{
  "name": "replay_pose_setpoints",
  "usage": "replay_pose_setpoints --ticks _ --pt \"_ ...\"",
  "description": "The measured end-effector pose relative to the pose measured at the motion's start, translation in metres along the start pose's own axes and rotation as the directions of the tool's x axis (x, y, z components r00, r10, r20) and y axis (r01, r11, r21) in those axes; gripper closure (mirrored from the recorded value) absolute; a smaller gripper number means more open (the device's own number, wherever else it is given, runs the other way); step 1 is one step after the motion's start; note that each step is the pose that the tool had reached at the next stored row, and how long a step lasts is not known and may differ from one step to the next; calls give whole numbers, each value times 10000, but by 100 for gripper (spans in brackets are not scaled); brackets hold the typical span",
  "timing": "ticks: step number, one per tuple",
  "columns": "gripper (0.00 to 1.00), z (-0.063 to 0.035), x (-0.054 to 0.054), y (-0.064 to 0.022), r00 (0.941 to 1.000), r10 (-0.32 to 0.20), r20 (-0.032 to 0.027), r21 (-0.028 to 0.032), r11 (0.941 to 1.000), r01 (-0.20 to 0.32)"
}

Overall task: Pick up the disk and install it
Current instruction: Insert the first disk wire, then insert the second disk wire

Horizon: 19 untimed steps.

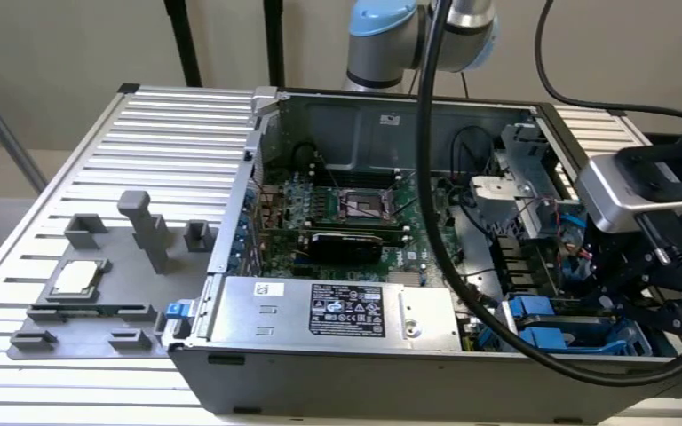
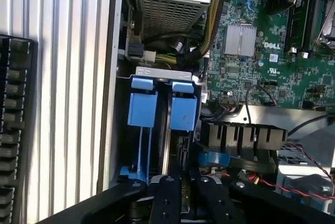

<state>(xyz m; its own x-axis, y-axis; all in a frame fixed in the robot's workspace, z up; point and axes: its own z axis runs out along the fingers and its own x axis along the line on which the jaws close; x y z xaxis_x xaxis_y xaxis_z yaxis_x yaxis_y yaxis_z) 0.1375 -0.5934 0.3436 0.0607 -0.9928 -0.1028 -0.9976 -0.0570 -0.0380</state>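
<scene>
Pincer above disk bay

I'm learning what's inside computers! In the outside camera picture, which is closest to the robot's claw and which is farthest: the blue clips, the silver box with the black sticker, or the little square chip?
1. Blue clips, beside the gripper, inside the case's corner.
2. Silver box, along the case's front.
3. Square chip, outside the case, exterior view's left.

- "DELL" in white letters is printed on the green motherboard below my wrist, just beside the ribbed silver heatsink.
- A small white sticker sits under that word; I cannot read its print.
- The black label on the silver power-supply box carries white print and marks that I cannot read.
</scene>
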Motion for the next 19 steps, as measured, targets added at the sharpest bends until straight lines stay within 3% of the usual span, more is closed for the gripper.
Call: replay_pose_setpoints --ticks 13,19 --pt "100 28 -46 14 9993 353 -103 150 9993 -351" --pt "100 38 -62 24 9986 503 -174 192 9986 -499"
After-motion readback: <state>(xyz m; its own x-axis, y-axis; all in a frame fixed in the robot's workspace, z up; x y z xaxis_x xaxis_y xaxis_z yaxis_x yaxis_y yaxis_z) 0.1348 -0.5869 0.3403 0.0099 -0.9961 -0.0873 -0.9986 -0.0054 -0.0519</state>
